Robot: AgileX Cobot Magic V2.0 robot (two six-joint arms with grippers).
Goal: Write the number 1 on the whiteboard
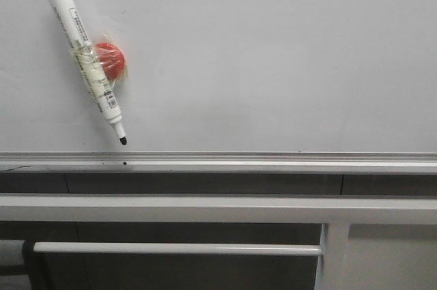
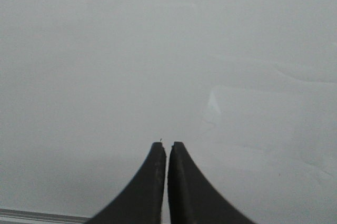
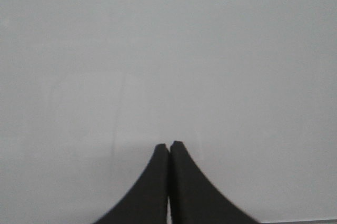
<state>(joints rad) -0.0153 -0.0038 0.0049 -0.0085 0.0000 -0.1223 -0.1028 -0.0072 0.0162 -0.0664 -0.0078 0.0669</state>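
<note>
Plainly, the whiteboard [image 1: 273, 58] filled the front view, bare of any stroke — no number 1 showed on it. At its upper left a marker pen [image 1: 83, 58] hung tilted, taped beside a red magnet [image 1: 110, 59], tip down near the silver rail [image 1: 273, 162]. Grey bars [image 1: 205, 209] ran below. Both the left gripper [image 2: 167, 144] and right gripper [image 3: 169, 144] faced the board, fingers pressed together — holding nothing.

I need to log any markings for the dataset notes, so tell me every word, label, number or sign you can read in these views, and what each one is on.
Nothing can be read.
The marker pen carries a printed label along its barrel, too small and blurred to read.
The whiteboard shows no written number or word in any view.
The red magnet has no text.
</note>
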